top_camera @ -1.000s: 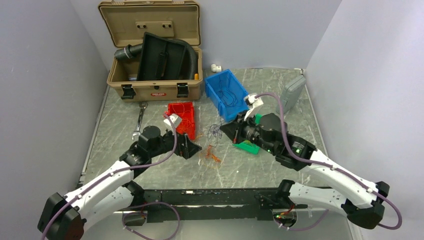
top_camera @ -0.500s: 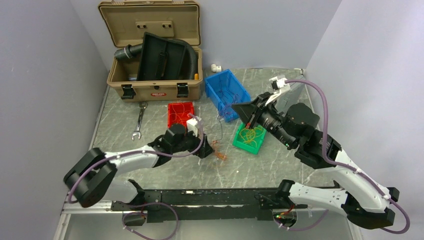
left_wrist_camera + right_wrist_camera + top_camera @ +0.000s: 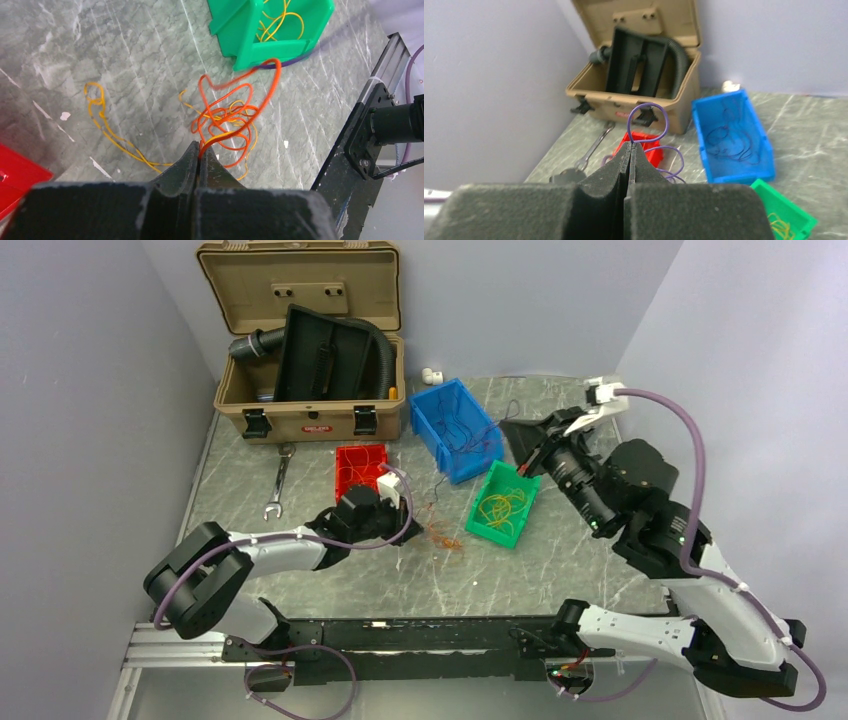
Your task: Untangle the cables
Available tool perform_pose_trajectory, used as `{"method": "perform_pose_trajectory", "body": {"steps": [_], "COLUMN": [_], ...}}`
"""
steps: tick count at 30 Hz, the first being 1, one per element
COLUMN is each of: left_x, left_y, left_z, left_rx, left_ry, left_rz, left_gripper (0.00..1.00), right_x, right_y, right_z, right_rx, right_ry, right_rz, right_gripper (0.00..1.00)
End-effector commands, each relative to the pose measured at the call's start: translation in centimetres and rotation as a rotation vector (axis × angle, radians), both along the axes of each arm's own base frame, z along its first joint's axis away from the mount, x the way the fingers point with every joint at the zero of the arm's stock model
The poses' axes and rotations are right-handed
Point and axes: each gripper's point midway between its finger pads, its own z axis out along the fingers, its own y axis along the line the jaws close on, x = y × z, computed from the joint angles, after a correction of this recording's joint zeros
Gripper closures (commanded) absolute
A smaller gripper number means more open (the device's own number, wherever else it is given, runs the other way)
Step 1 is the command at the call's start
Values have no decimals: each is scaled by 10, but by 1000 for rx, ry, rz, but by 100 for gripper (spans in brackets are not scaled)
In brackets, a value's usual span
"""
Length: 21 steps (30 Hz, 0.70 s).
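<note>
The cables lie as an orange and yellow tangle [image 3: 227, 117] on the marble table, just left of the green bin [image 3: 245, 30]. A loose yellow strand [image 3: 107, 131] trails off to the left. My left gripper [image 3: 201, 149] is low over the table and shut on an orange strand at the tangle's near edge. From above, the tangle [image 3: 440, 536] sits right beside the left gripper [image 3: 410, 530]. My right gripper [image 3: 630, 145] is raised high and shut on a thin purple cable [image 3: 650, 104] that loops above its tips. In the top view the right gripper [image 3: 512, 428] hangs beside the blue bin [image 3: 470, 466].
The green bin [image 3: 497, 533] holds yellow wire and the blue bin [image 3: 736, 175] holds dark wire. A red bin [image 3: 352, 455] and a wrench [image 3: 278, 485] lie to the left. An open tan case [image 3: 310, 422] with a black hose stands at the back.
My left gripper reached right to the tangle and shut on an orange strand. My right arm rose and swung back right with the purple cable, uncovering the green bin.
</note>
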Motion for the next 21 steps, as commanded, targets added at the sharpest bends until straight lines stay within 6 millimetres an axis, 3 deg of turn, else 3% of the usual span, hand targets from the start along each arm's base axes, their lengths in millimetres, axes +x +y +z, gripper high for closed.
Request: {"method": "perform_pose_trajectory", "body": {"steps": [1,6,9,11,21], "left_x": [-2,-23,-30,-33,-42], "left_y": [9,42,60,66,78], "left_z": [2,-3,-7,2,61], "left_rx": [7,-22,44,59,-2], "left_ry": [-20,-41,-26,-37,-130], "left_rz": [33,103,132,138,139], "left_gripper": [100,100,100,100,100], "right_x": [4,12,19,26,92], "right_y": [-51,-67,-66,-60,5], "right_z": [44,66,70,67,8], "right_rx": [8,-21,-47,-77,-247], "right_ry": [-98,-150,-163,-165,-71], "right_rz": [-190,-289,-322,-336,-346], "right_gripper": [100,100,100,100,100]}}
